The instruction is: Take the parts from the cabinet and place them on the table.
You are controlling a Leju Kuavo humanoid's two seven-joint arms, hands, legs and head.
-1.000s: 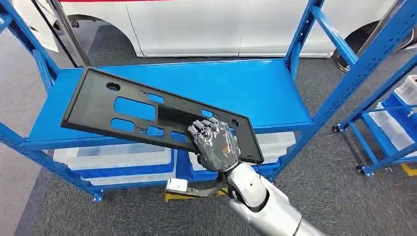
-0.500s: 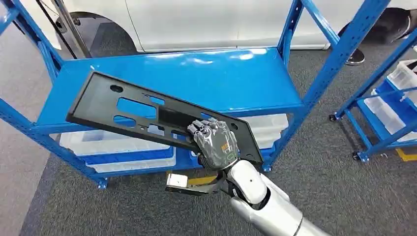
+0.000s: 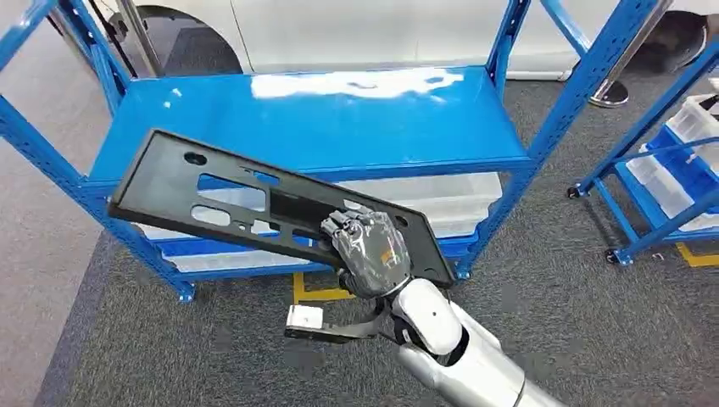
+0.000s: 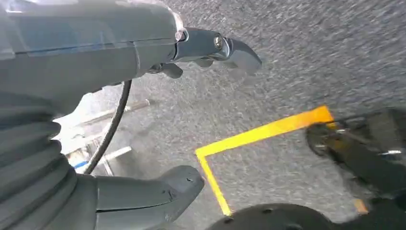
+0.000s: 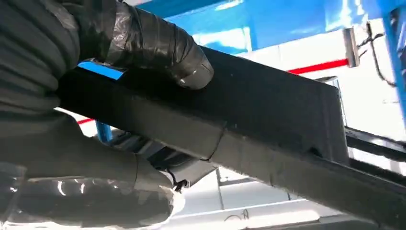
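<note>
The right hand sits just below the middle of the head view, its fingers wrapped over the near long edge of a flat black panel, close to the panel's right end. The panel is long and rectangular, pierced with several cut-outs and one small round hole near its left end, and it stretches from the hand up toward the left of the frame, tilted so that its left end lies higher. It is lifted in front of the blue shelf rack, whose glossy upper shelf fills the upper middle of the frame; through the cut-outs the white bins on the lower shelf show. In the right wrist view the thumb presses on one face of the panel and the wrapped fingers close on the other

The left hand hangs over grey carpet marked with a yellow line, its fingers spread apart and holding nothing
</note>
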